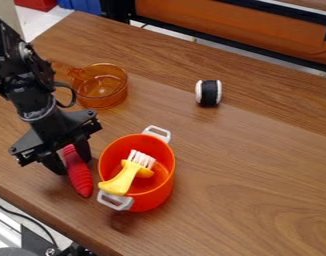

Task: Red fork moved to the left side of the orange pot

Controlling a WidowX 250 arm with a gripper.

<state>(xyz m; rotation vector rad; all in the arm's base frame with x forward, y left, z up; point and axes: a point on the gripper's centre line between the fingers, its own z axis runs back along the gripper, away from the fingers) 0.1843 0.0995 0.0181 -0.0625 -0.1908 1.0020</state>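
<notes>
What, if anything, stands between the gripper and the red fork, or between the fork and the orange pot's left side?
Nothing visible: the gripper is closed on the red fork, which is already at the left of the orange pot in the view, nothing between them.

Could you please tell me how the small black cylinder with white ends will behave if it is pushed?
The black cylinder would likely roll, as its round side rests on the brown wooden table. The table's smooth-looking surface may offer little resistance.

Wood table (252,165): orange pot (159,198), amber cup (104,101), spool (208,93).
</notes>
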